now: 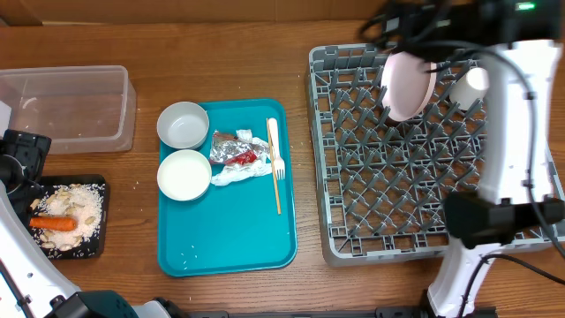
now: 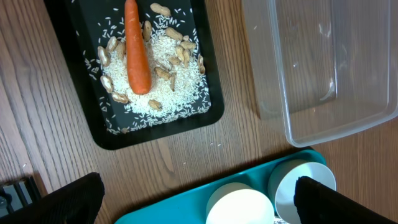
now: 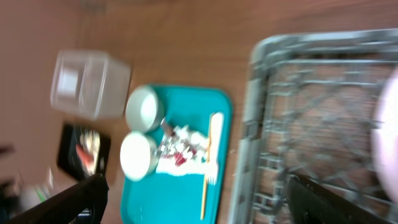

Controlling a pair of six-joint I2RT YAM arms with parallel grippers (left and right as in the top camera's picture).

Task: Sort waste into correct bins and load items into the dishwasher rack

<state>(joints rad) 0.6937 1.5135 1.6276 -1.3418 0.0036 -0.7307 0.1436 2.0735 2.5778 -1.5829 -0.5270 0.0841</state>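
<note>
Left wrist: tapered orange carrot [image 2: 137, 53]

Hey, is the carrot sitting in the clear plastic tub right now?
No, the carrot lies in the black tray on rice and peanuts, apart from the clear tub beside it.

1. Tub [image 1: 66, 106] sat far left, shallow tray [image 1: 95, 243] just in front, carrot [image 1: 55, 223] on it.
2. Serving tray [image 1: 238, 238] was in the middle: back bowl [image 1: 183, 124] and front bowl [image 1: 184, 174] on its left, wrapper [image 1: 237, 150] then fork [image 1: 275, 159] to their right.
3. Rack [image 1: 415, 194] sat right, with plate [image 1: 407, 86] and cup [image 1: 468, 87] at its back.
</note>
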